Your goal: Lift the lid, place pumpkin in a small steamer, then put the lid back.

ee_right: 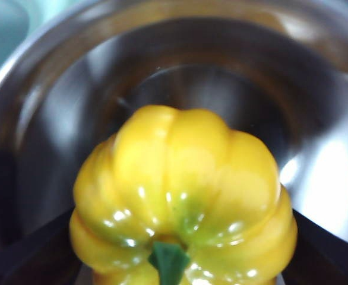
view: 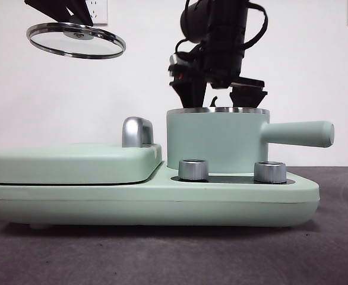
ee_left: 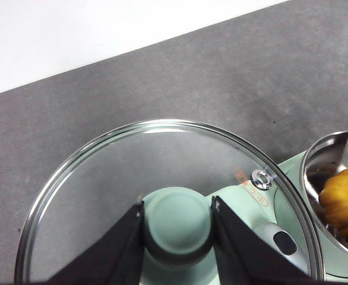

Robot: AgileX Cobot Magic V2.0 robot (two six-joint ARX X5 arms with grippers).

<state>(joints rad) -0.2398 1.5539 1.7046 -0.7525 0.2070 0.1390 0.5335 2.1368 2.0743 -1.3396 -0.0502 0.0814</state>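
While your 2 arms work, the pumpkin [ee_right: 183, 196] sits inside the small steamer [view: 217, 141].
Front view: the right gripper [view: 218, 90] reaches into the pot's steel rim, and the lid [view: 76, 40] hangs high, well apart. Left wrist: your left gripper [ee_left: 178, 222] is clamped on the lid's knob. Right wrist: black jaws flank the pumpkin against its sides.

A bulky black robot arm [view: 217, 35], looped with black cables, ends in angular matte-black jaws; a small red mark shows on its wrist housing.
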